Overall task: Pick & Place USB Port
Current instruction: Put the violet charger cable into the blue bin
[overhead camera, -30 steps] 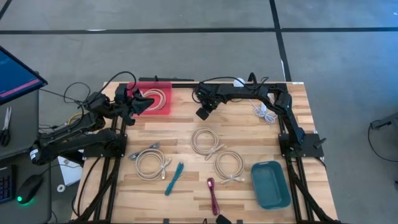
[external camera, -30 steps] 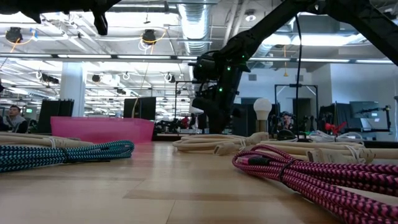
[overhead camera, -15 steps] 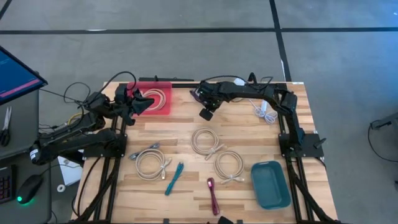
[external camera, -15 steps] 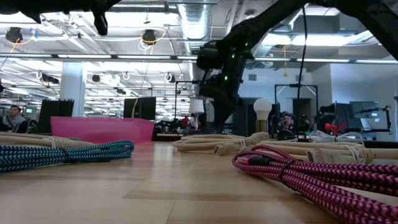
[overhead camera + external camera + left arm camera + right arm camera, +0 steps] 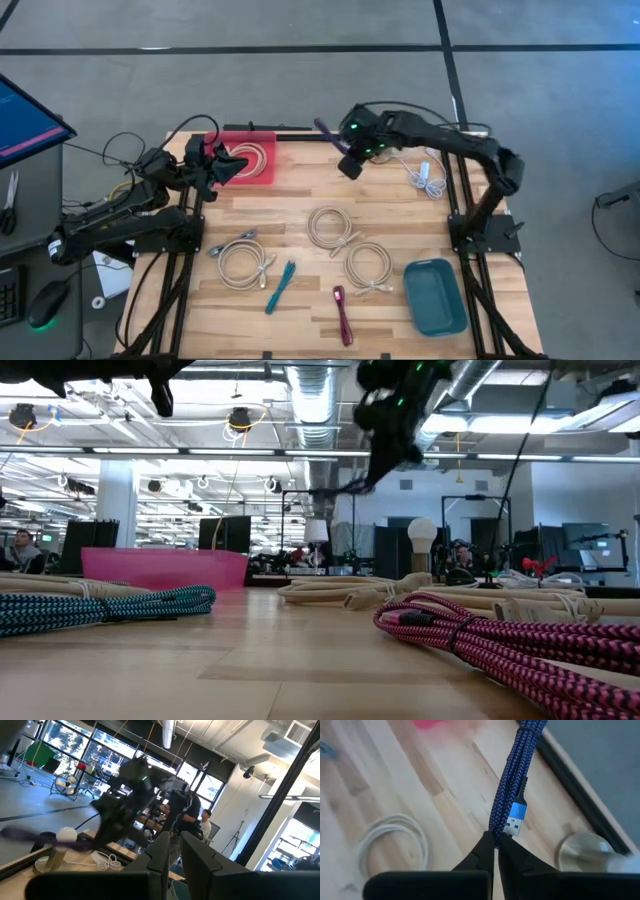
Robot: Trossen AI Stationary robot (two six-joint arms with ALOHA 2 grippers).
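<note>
Blue USB cable [image 5: 512,795] lengthwise from right tool [image 5: 495,841]

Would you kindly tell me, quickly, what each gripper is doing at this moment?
Left gripper: fingers nearly together, holding nothing, above the red bin.
Right gripper: shut on the blue braided USB cable, lifted above the table.

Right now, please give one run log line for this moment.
right gripper: shut on blue cable, raised above table | left gripper: idle over red bin | teal bin: empty
</note>
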